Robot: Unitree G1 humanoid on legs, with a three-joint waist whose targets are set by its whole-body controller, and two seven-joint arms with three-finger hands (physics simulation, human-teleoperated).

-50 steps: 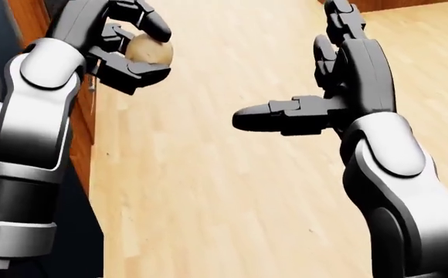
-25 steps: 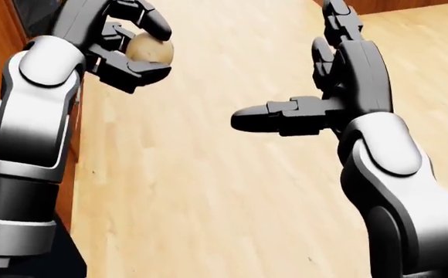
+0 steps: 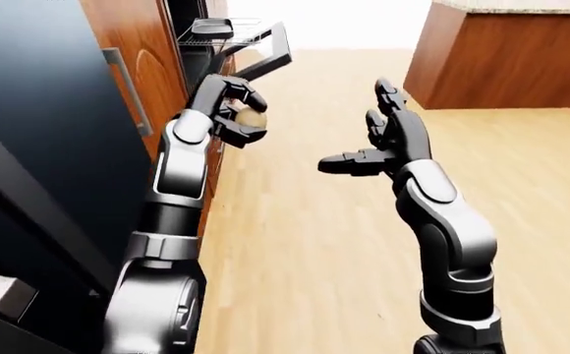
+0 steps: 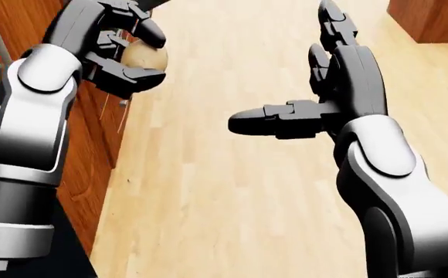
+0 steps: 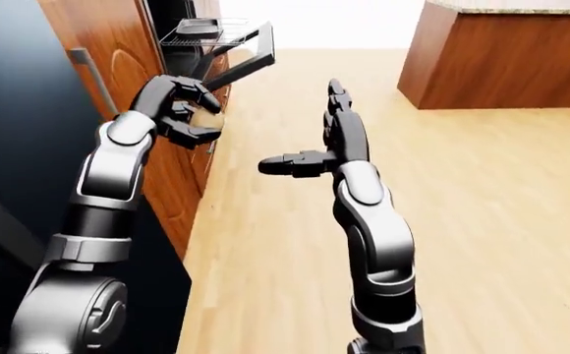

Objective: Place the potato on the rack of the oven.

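My left hand [image 4: 127, 55] is shut on the tan potato [image 4: 145, 56], held up at the top left of the head view beside the wooden cabinet front. The potato also shows in the left-eye view [image 3: 251, 118]. The oven [image 3: 189, 44] stands further on at the top of the eye views, its door [image 3: 265, 50] open and tilted down. Its wire rack [image 5: 195, 33] is pulled out and bears a dark pan [image 5: 197, 26]. My right hand [image 4: 301, 92] is open and empty, fingers spread over the floor, apart from the potato.
Wooden cabinet fronts [image 3: 133, 66] with a long handle [image 3: 127, 88] run along the left, with a dark appliance face [image 3: 39, 133] beside them. A wooden island [image 3: 501, 55] stands at the top right. Light wood floor [image 3: 304, 243] stretches between them.
The camera has moved: the cabinets on the left now fill more of the head view and the island corner shows at the top right. Both hands keep their pose; the potato stays gripped.
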